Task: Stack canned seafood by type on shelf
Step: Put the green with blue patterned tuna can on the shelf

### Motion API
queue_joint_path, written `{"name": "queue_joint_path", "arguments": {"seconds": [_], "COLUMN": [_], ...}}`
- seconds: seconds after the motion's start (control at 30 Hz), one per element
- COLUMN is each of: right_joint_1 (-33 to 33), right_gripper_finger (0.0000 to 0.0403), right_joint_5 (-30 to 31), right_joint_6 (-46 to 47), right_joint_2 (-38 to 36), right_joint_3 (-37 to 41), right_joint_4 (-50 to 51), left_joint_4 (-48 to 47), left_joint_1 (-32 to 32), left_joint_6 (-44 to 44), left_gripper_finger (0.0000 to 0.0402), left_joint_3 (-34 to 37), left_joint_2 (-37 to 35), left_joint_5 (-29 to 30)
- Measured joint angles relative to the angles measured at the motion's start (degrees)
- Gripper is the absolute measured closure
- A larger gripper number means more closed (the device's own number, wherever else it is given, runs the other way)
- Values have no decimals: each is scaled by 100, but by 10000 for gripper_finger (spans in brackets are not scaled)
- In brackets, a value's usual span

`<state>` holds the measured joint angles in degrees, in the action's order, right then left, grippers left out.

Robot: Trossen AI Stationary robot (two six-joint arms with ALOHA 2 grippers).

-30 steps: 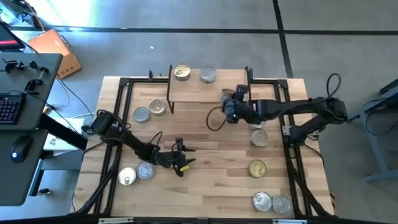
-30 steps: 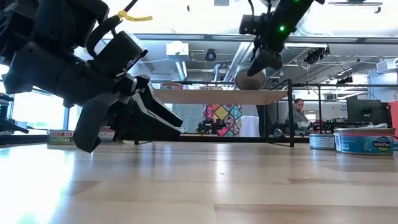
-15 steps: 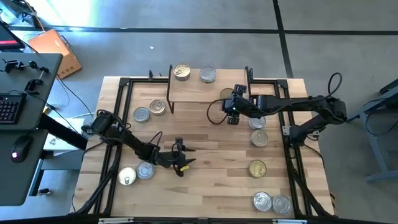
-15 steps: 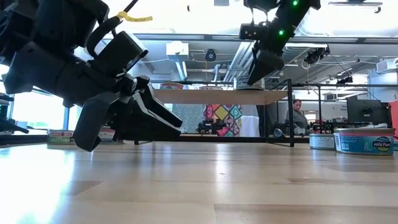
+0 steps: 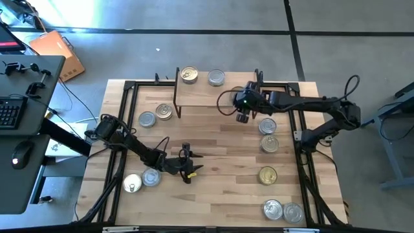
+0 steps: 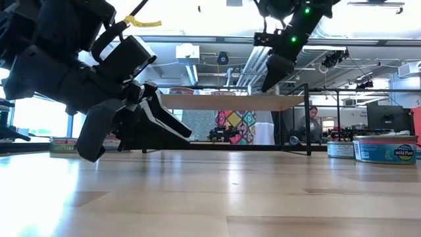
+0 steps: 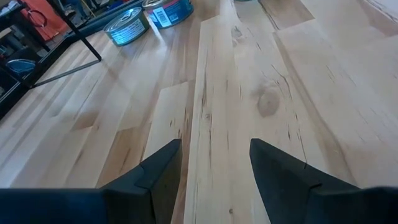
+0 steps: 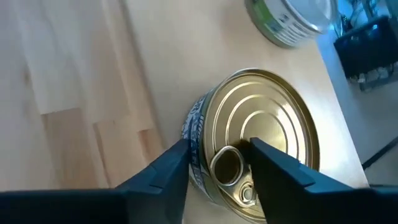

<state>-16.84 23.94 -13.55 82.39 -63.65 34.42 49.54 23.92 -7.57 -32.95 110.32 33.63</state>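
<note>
A gold-lid can (image 8: 261, 137) with a pull tab stands on the right part of the shelf (image 5: 200, 96), near its edge. My right gripper (image 8: 219, 150) is part open at that can, above the shelf top in the low view (image 6: 273, 71). Two more cans (image 5: 189, 75) (image 5: 216, 78) stand at the shelf's far edge. My left gripper (image 5: 187, 169) waits open and low over the table's near left, with nothing between its fingers (image 7: 214, 162).
Loose cans stand on the table: two left of the shelf (image 5: 155, 115), two at the near left (image 5: 142, 180), three along the right side (image 5: 268, 144) and two at the near right corner (image 5: 283, 210). The table's middle is bare wood.
My right gripper has set the gold-lid can down on the shelf's right part and let go of it. It has then rolled at the wrist, and its arm has swung toward the table's far edge.
</note>
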Motion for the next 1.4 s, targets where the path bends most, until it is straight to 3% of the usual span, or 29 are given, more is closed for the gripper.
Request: {"name": "queue_joint_path", "arguments": {"seconds": [0.43, 0.83, 1.17, 1.27, 1.4], "right_joint_1": [-870, -1556, -1629, -1553, -1527], "right_gripper_finger": [305, 324, 325, 325, 325], "right_joint_5": [-97, -1110, -1609, -1359, -401], "right_joint_6": [-254, -683, -1052, -930, -24], "right_joint_2": [15, 15, 17, 17, 20], "right_joint_3": [-250, -250, -257, -262, -527], "right_joint_4": [79, -249, -623, -617, -282], "left_joint_4": [0, 0, 0, 0, 1], "left_joint_1": [0, 0, -59, -72, -72], "left_joint_6": [0, -1, 3, 4, 4], "left_gripper_finger": [218, 218, 218, 218, 218], "left_joint_3": [0, -2, -2, -2, -2], "left_joint_2": [0, 0, 0, 0, 0], "left_joint_5": [0, 0, -2, -2, -3]}}
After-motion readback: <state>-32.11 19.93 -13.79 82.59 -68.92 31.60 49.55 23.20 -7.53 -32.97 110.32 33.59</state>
